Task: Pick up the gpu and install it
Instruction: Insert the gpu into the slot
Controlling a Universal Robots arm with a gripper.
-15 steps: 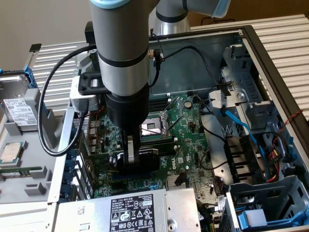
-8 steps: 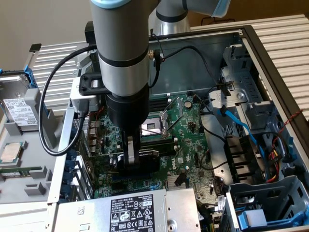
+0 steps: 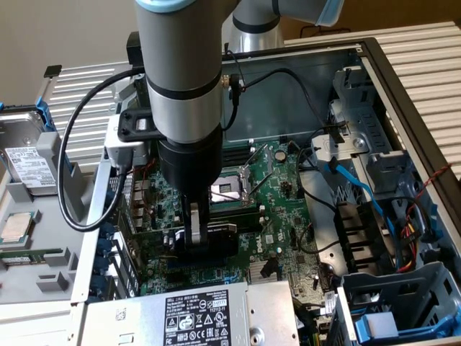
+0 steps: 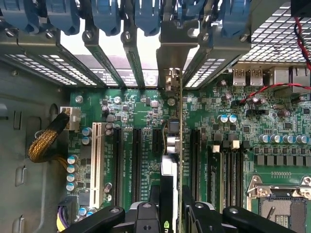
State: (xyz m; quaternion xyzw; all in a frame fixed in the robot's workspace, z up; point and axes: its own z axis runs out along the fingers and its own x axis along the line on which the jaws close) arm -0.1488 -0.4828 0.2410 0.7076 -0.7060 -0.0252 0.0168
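Exterior view: inside an open computer case [image 3: 403, 94], the gripper [image 3: 194, 234] stands clamped on the gpu [image 3: 216, 241], low over the motherboard [image 3: 281, 209]. Wrist view: the gpu [image 4: 171, 160], edge-on between the fingers [image 4: 194, 213], stands among black expansion slots [image 4: 136, 165], bracket at the rear openings.

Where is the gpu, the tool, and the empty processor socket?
gpu [image 3: 216, 241]: exterior view, black cooler block.
tool [image 3: 193, 231]: exterior view, midway between its fingertips, at the card.
processor socket [image 3: 229, 189]: exterior view, the open square middle.
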